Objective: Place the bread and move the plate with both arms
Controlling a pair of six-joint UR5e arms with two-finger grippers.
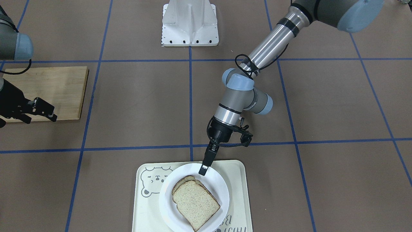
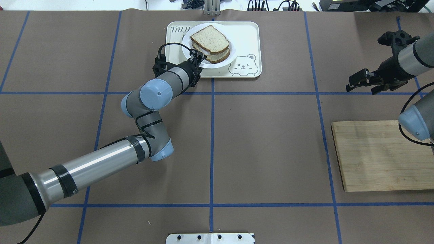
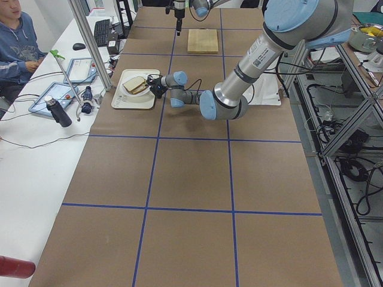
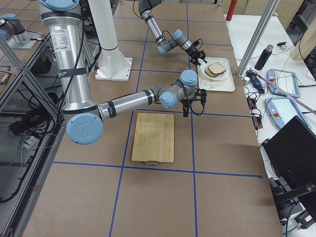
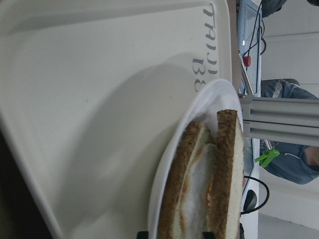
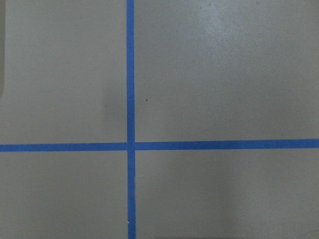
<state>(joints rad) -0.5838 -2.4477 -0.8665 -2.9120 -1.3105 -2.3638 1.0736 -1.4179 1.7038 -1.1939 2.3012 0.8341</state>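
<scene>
Bread slices (image 1: 196, 204): two, stacked
Plate (image 1: 220, 184): one
Tray (image 1: 145, 206): one
Cutting board (image 1: 54, 90): one
Robot arms (image 2: 101, 162): two

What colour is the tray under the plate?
The tray is cream with a grey bear drawing, clearest in the overhead view.

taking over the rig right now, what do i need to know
Left gripper: looks open, tips at the plate rim on the robot's side, nothing held.
Right gripper: open and empty, over bare table beyond the wooden board, far from the plate.
Bread: lies on top of another slice on the plate; the plate sits on the tray.
Done: bread placed.
Left: only draw the arms back; the plate has been moved onto the tray.
</scene>
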